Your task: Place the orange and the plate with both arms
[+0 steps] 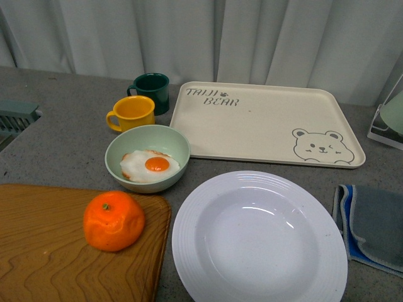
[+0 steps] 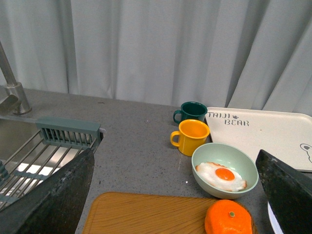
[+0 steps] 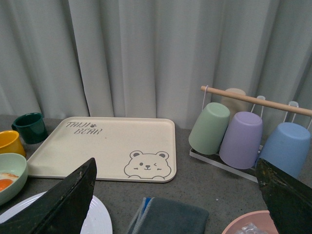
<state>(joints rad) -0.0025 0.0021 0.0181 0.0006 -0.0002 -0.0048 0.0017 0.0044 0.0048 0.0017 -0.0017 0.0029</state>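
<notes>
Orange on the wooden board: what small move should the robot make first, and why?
Probably lower the left gripper over the orange: its jaws stand wide open, and the orange lies untouched on the wooden board, just ahead.

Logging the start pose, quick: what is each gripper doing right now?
Left gripper: open, fingers spread wide, holding nothing.
Right gripper: open, fingers spread wide, holding nothing.
</notes>
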